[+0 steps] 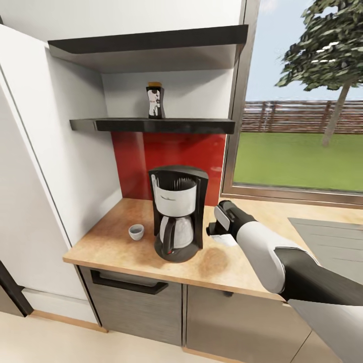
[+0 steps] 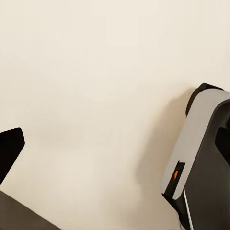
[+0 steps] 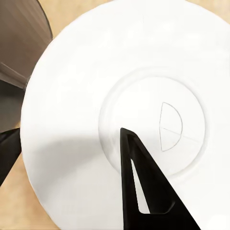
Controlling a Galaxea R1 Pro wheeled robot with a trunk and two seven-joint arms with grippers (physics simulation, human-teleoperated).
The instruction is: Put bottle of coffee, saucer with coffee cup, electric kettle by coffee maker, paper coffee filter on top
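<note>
One long kitchen countertop [image 1: 126, 242] carried the coffee maker [image 1: 176, 214], with the coffee cup [image 1: 136, 231] just beside it. I saw the bottle of coffee [image 1: 155, 101] standing upright on the kitchen shelf [image 1: 151, 124] above. My right gripper [image 1: 216, 233] sat low beside the machine; its wrist camera showed the fingers [image 3: 143, 187] at the saucer [image 3: 86, 96]. Whether they touched it, I could not tell. For the left gripper [image 2: 9, 151] I could not tell the jaw state.

The coffee maker [image 1: 177, 214] stands on the tabletop [image 1: 121, 247], near its front edge. The coffee cup [image 1: 136, 232] sits on the tabletop just left of the coffee maker. The saucer [image 1: 223, 240] is right of the coffee maker, by the right claw [image 1: 216, 229]; whether the claw touches it, I cannot tell. The bottle of coffee [image 1: 155, 101] stands on the kitchen shelf [image 1: 151, 125], above and behind the coffee maker.
</note>
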